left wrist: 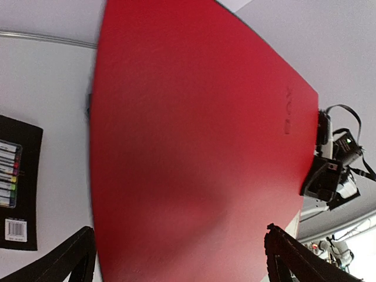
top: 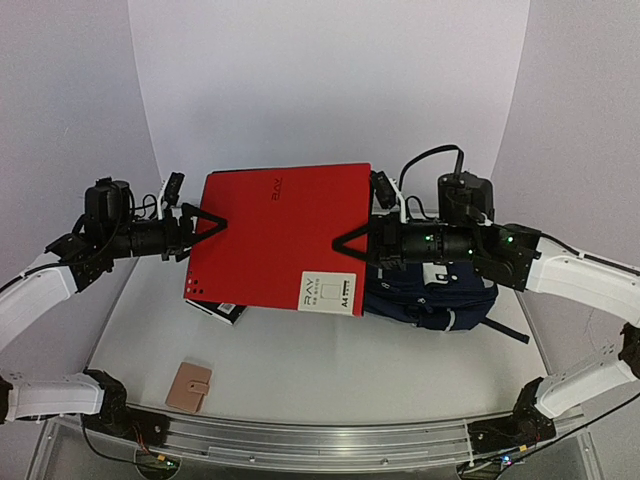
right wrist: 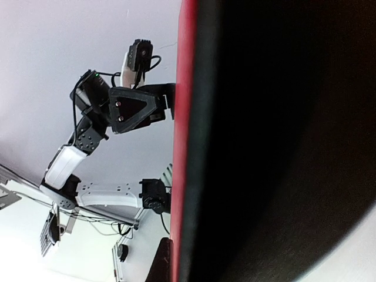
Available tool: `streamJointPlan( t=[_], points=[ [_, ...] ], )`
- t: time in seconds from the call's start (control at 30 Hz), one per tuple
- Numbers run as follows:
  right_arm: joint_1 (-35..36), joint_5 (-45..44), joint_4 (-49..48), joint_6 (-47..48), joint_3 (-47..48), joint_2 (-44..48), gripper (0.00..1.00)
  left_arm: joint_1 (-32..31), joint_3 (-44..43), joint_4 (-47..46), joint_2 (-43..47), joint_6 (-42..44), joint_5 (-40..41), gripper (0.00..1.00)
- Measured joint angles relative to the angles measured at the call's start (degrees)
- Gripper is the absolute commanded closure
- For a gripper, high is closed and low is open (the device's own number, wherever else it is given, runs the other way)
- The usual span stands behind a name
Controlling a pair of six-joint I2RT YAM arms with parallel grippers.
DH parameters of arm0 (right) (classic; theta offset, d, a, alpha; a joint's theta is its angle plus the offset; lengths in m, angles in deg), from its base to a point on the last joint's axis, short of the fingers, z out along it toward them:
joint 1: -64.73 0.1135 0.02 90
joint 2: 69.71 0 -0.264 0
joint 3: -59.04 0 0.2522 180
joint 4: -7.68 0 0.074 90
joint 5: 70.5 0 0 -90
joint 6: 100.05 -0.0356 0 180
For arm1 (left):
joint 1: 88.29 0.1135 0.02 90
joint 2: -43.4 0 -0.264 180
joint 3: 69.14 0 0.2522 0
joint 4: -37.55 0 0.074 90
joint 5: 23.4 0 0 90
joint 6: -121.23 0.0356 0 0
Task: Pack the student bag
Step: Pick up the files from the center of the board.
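Observation:
A large red A4 folder (top: 280,235) hangs flat above the table between both arms. My right gripper (top: 345,243) is shut on its right edge; in the right wrist view the red edge (right wrist: 183,147) runs up the frame beside a dark finger. My left gripper (top: 203,232) stands open around the folder's left edge, one finger lying over the top face. In the left wrist view the red folder (left wrist: 194,135) fills the space between the two spread fingertips (left wrist: 276,235). The student bag (top: 440,300), dark navy, lies under my right arm and is partly hidden by arm and folder.
A black pack of coloured pens (top: 220,312) lies on the table under the folder's near-left corner, also in the left wrist view as the pen pack (left wrist: 14,176). A small tan case (top: 188,387) sits near the front left. The table's curved metal rim (top: 320,435) runs along the front.

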Motion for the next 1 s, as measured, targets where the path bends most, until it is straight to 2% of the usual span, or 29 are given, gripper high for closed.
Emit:
streamJointPlan(
  t=[0.3,0.5,0.77,1.0],
  points=[
    [-0.1,6.2,-2.9,-1.1,0.0,0.0,1.0,0.0,3.9,-6.7,4.4,-1.5,-11.5,0.35],
    [-0.7,8.3,-3.2,-1.5,0.0,0.0,1.0,0.0,5.7,-9.3,4.9,-3.5,-15.6,0.35],
    [-2.0,10.2,-4.1,-2.1,-0.4,0.0,1.0,0.0,6.3,-10.4,6.9,-4.9,-17.6,0.28],
    [-2.7,11.0,-4.7,-2.2,-1.3,1.3,1.0,0.2,6.3,-9.5,9.0,-4.8,-17.7,0.35]
  ],
)
